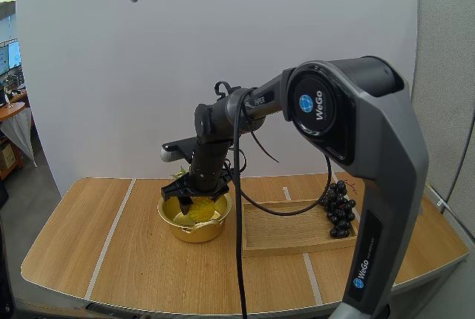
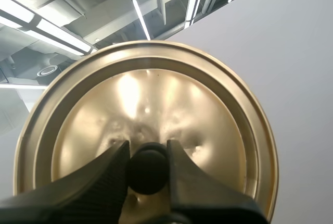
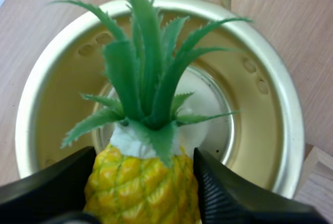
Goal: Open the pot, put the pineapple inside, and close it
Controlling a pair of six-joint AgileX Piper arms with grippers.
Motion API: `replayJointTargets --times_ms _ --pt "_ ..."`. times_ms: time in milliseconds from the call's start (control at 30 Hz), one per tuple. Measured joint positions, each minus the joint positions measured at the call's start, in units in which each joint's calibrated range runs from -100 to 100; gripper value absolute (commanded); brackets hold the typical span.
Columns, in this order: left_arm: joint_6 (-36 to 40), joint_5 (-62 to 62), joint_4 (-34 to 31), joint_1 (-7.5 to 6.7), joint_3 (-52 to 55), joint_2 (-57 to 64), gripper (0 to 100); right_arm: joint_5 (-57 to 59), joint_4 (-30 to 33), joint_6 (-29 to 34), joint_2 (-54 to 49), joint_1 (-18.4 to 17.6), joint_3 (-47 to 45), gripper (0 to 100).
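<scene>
Presently, a yellow plastic pineapple with a green leaf crown [image 3: 148,146] is clamped by its body between the right jaws, whose two black fingers [image 3: 231,200] are pressed against opposite sides of it. It is held at the mouth of a round golden metal pot [image 1: 189,230], with the leaves spread across the opening; whether the pot's floor is touched cannot be told. The pot is seen uncovered on the light wooden surface [image 1: 126,252], just beside the 9 o'clock end of a shallow wooden tray [image 1: 289,239]. A bunch of dark grapes [image 1: 340,209] is seen at the tray's 3 o'clock end. A round golden lid [image 2: 151,99] is held off the pot by the left jaws, which are closed on its black knob [image 2: 148,174].
</scene>
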State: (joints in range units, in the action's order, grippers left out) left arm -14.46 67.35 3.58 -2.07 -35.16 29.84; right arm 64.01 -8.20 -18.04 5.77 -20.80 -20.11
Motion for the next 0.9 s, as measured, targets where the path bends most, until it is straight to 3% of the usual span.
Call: replayJointTargets --times_ms 400,433,533,633,667,900 --pt "0.0 0.0 0.0 0.00 0.0 0.0 0 -0.7 0.0 -0.1 4.3 0.0 0.0 3" --pt "0.0 0.0 0.0 0.00 0.0 0.0 0 -0.7 0.0 -0.1 4.4 0.0 0.0 10" --pt "0.0 0.0 0.0 0.00 0.0 0.0 0 -0.9 0.0 -0.3 5.7 0.0 0.0 46" --pt "0.0 0.0 0.0 0.00 0.0 0.0 0 -1.4 0.0 -0.6 6.4 0.0 0.1 94" --pt "0.0 0.0 0.0 0.00 0.0 0.0 0 -1.4 0.0 -0.6 6.6 -0.1 0.2 100" --pt "0.0 0.0 0.0 0.00 0.0 0.0 0 -2.2 0.5 -0.7 6.6 -0.1 0.2 100"
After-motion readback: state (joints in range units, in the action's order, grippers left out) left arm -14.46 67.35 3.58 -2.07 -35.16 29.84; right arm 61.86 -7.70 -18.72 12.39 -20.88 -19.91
